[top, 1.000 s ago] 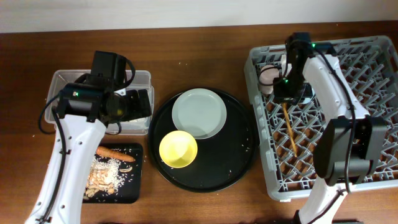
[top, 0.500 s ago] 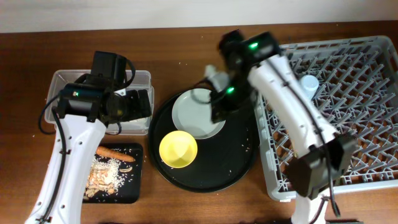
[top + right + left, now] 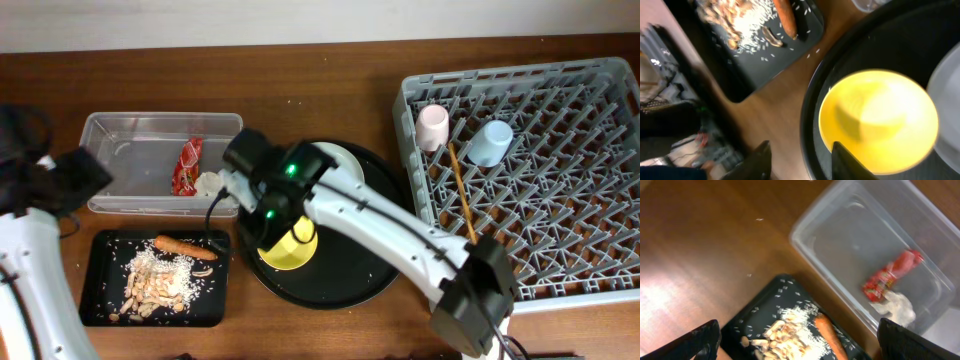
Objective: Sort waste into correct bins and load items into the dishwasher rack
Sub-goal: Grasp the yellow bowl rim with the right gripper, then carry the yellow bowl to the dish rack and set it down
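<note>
Waste [image 3: 187, 165] looks binned, pink cup [image 3: 433, 127], blue cup [image 3: 492, 142] and thin wooden chopsticks [image 3: 462, 195] sit in the light-grey pegged plastic rack [image 3: 580, 220], leaving the yellow bowl [image 3: 875, 120] just ahead of the partly open, empty right gripper [image 3: 802, 159], pale grey round plate [image 3: 345, 162] just beyond.

Upper left: clear tub [image 3: 100, 165] holding a crumpled red wrapper [image 3: 187, 165], with the white tissue [image 3: 211, 184] just beside it at the right end.
Lower left: black tray [image 3: 95, 300]. Carrot stick [image 3: 183, 246] near its top edge, beige scraps [image 3: 155, 280] heaped below.
Centre: yellow bowl [image 3: 295, 252] upright; pale grey plate [image 3: 342, 158] above it, partly hidden.
Right: grey rack [image 3: 560, 200]. Pink cup [image 3: 433, 126] and blue cup [image 3: 492, 142] among pegs at upper left; chopsticks [image 3: 461, 190] lie between them, running downward.
</note>
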`<move>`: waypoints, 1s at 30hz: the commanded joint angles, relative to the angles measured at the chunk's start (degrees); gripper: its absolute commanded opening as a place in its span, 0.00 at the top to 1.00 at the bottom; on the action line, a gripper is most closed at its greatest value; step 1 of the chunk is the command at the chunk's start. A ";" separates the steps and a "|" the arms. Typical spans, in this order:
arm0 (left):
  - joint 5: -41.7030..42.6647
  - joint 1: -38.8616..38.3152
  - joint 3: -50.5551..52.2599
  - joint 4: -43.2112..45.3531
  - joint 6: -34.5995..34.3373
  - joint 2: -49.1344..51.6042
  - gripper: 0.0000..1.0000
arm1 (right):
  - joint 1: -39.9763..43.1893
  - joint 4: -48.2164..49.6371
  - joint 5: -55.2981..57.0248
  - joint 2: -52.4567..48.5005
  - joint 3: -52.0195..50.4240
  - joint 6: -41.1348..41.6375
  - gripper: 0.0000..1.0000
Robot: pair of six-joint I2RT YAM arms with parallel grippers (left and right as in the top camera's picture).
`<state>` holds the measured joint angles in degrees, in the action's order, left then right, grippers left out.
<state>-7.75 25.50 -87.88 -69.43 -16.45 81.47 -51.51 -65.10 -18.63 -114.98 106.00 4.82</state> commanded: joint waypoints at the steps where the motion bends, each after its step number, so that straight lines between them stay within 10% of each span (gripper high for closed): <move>1: 1.51 5.27 -1.09 -0.28 0.87 -0.94 0.01 | -2.36 9.92 3.41 0.13 -9.86 0.17 0.52; 12: 1.51 5.92 -1.09 -0.28 0.85 -0.94 0.01 | -2.64 26.38 5.79 0.13 -24.04 0.20 0.61; 22: 1.51 5.92 -1.09 -0.28 0.85 -0.94 0.01 | -2.86 22.18 5.16 0.13 -24.04 0.17 0.94; 30: 1.51 5.92 -1.09 -0.28 0.87 -0.94 0.01 | 0.90 7.45 -4.11 6.19 -12.31 0.13 0.96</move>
<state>-6.59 31.22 -87.96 -69.69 -16.43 81.43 -52.84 -51.07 -18.26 -114.48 87.09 4.54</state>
